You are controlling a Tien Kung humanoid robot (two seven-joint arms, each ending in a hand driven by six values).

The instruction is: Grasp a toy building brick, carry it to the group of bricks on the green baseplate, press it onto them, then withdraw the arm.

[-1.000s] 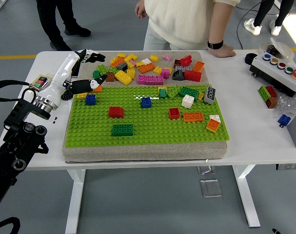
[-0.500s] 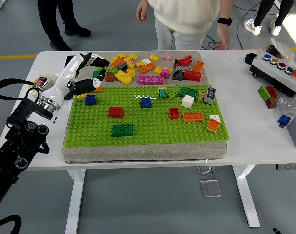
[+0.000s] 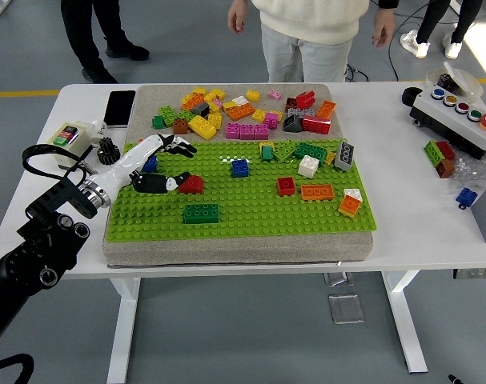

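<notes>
The green baseplate [image 3: 251, 212] lies on a grey pad and carries scattered bricks: a dark green one [image 3: 201, 213], a red one [image 3: 193, 185], a blue one [image 3: 240, 167], and more to the right. Behind it is a pile of loose bricks [image 3: 243, 112]. My left hand [image 3: 182, 165] reaches in over the plate's left part. Its fingers [image 3: 178, 147] are spread apart from the thumb, which points at the red brick. Another blue brick [image 3: 150, 165] shows partly behind the hand. I see no brick held in the hand. My right arm is out of view.
A person stands at the far side with both hands off the table. A phone [image 3: 119, 107] and a small button box [image 3: 70, 136] lie at the left. At the right edge stand a control box [image 3: 459, 112] and a few loose bricks [image 3: 441, 156].
My left hand has come down onto the plate's left part. The person has lifted a hand off the table's far edge and stepped back.
</notes>
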